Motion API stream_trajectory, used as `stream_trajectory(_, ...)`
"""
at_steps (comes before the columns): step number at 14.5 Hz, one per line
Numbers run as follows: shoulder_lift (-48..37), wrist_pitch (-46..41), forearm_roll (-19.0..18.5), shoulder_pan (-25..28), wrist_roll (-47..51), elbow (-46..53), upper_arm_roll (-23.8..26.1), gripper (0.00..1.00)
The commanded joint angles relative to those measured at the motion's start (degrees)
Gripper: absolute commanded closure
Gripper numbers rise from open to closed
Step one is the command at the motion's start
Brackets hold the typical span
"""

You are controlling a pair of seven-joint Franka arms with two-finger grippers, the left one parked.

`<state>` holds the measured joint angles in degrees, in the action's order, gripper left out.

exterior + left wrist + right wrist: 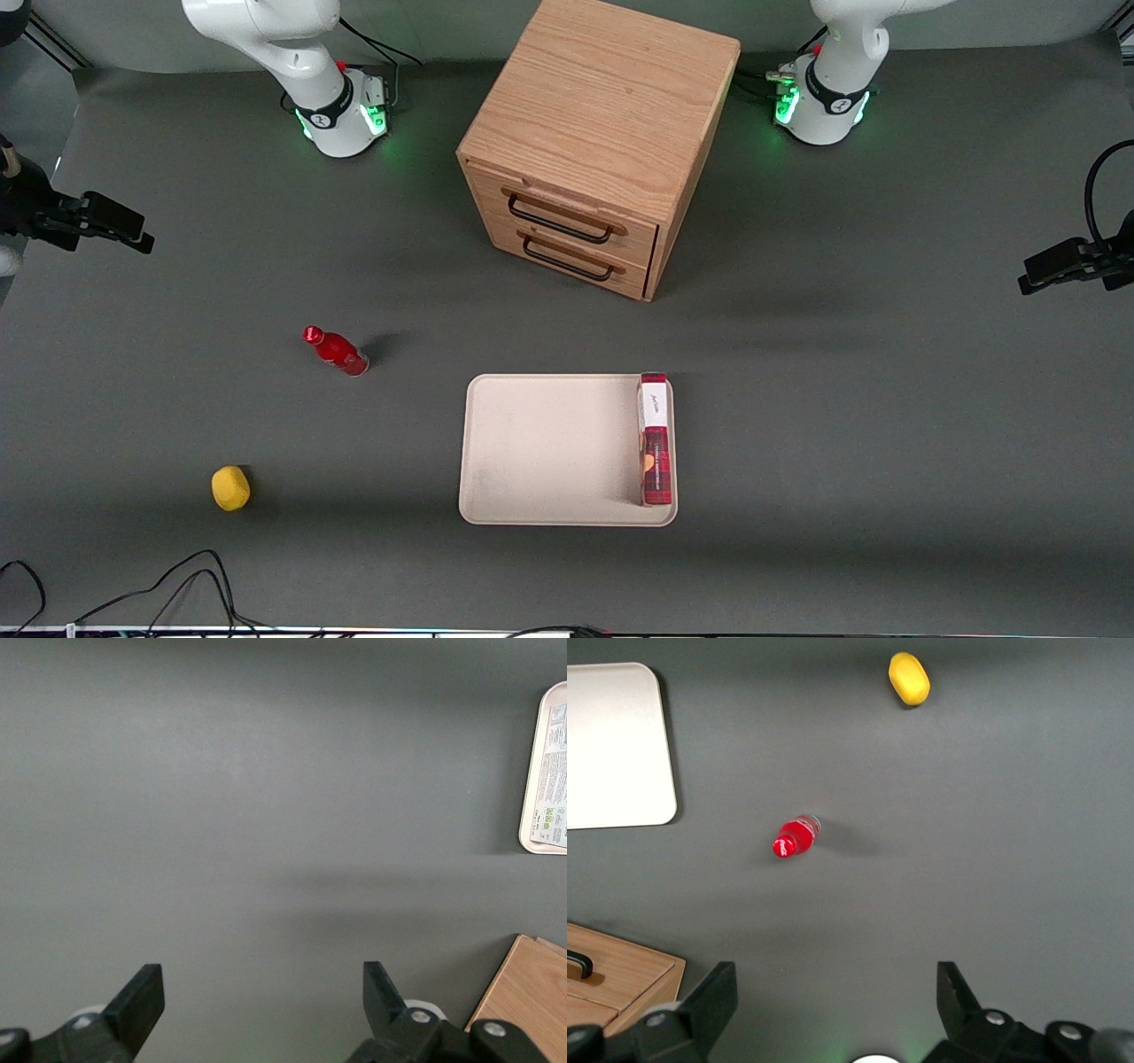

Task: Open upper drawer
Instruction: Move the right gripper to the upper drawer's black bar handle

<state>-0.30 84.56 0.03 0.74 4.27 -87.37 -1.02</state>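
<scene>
Front view shows the upper drawer [567, 211] shut in the wooden cabinet [602, 115] near the table's robot-side edge, its handle [558, 220] lying level along the front. Gripper [833, 1010] hangs spread and empty toward the working arm's end, with bare table between; the red bottle [337, 351] stands clear.

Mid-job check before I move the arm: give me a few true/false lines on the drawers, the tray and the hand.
1. The upper drawer is shut. True.
2. The hand grips the upper handle. False: it hangs open above bare table, touching nothing.
3. The red box lies in the tray. True.
4. The red bottle stands in the tray. False: it stands on the table.
5. The yellow object sits atop the cabinet. False: on the table.
</scene>
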Motion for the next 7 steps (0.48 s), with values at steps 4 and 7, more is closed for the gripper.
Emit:
stream_trajectory(4,0.4,0.3,-0.2,0.1,1.1,1.0,0.4,0.0)
stream_trajectory(7,1.0,0.5,0.1,0.8,1.3,1.3,3.5,0.0)
